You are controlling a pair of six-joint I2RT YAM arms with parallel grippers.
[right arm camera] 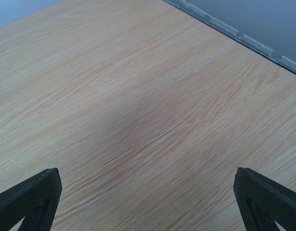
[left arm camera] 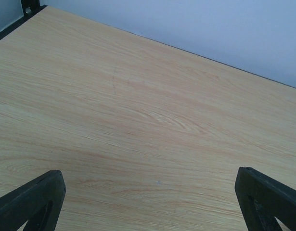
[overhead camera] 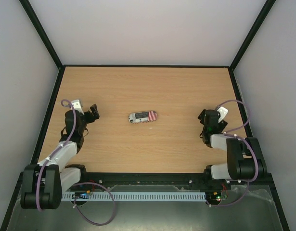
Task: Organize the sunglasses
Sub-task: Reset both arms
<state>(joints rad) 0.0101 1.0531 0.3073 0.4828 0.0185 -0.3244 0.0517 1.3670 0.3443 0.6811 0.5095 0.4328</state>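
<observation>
Centrally on the table [overhead camera: 138, 86] lies the flag-print case [overhead camera: 143, 117]; at its 9 o'clock the left gripper [overhead camera: 92, 114], at 3 o'clock the right gripper [overhead camera: 204, 118], both spread wide, holding nothing.

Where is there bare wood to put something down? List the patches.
The table is bare nearly everywhere: the whole far strip behind the case, the gaps between it and the left gripper and the right gripper, and the near strip before it. Only the centre is taken.
</observation>
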